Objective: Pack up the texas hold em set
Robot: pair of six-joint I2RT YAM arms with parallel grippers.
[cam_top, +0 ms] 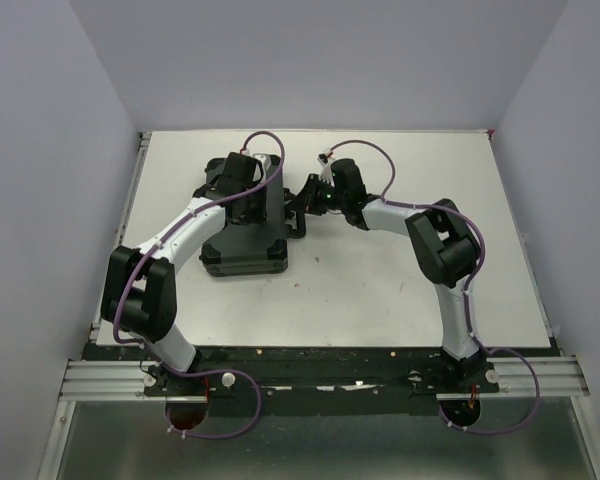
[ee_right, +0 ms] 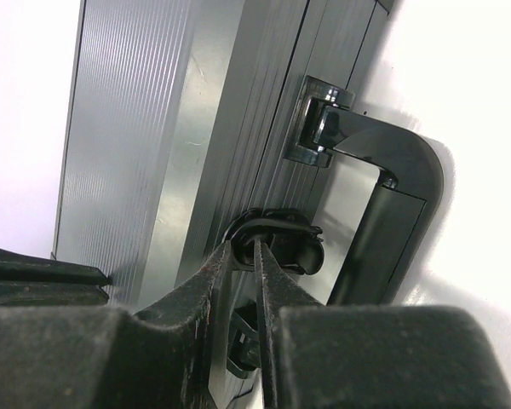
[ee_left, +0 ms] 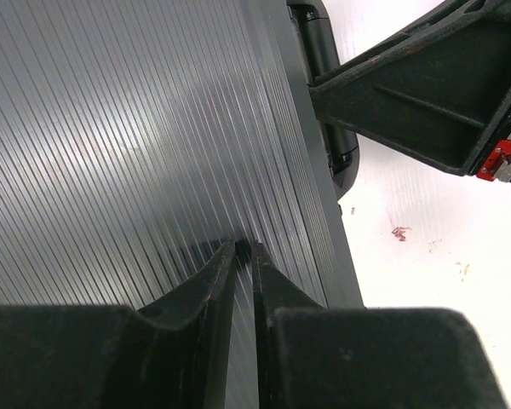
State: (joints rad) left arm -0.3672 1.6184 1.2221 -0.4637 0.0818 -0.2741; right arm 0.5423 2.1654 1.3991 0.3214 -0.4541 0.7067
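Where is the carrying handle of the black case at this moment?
In the right wrist view, the handle sits on the side of the case facing the right arm, just beyond the latch at the tips of the right end effector.

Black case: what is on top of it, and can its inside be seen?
On top sits the left claw, shut, its tips on the ribbed lid. The case is closed, so whatever is inside is hidden.

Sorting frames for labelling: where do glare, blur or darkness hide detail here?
Left wrist: pale glare streaks the ribbed case; left pincer dark, soft near the lens. Right wrist: table washed out, right pincer blurred. Top external: left pincer lost against the black case.
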